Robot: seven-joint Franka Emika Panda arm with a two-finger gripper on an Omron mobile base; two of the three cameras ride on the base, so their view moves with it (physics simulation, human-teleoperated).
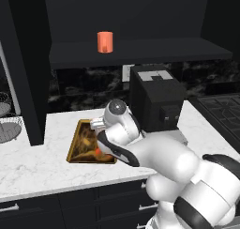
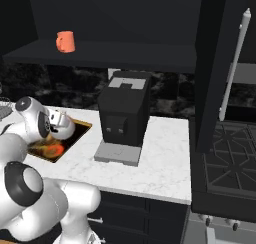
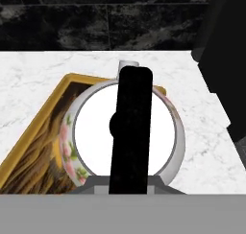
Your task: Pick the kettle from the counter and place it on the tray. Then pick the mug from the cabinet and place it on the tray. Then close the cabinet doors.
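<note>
The white kettle [image 3: 91, 132], with pink flowers on its side, lies straight under my hand, over the far right end of the tray [image 3: 38, 122]. Its black arched handle [image 3: 130, 127] runs up from between my jaws. My gripper [image 3: 129, 178] is shut on that handle. Whether the kettle rests on the tray or hangs just above it I cannot tell. In the left base view my wrist bends low over the tray [image 1: 77, 146] on the counter [image 1: 42, 162]. The salmon mug [image 1: 105, 41] stands on the shelf of the open cabinet [image 1: 140, 52]. One cabinet door [image 2: 220, 63] hangs open at the right.
A large black boxy machine [image 1: 154, 99] stands on the counter just right of the tray. Past it lies a black stove [image 2: 230, 158]. Another open door [image 1: 26, 68] reaches down left of the tray, with wire baskets [image 1: 7, 125] beyond it.
</note>
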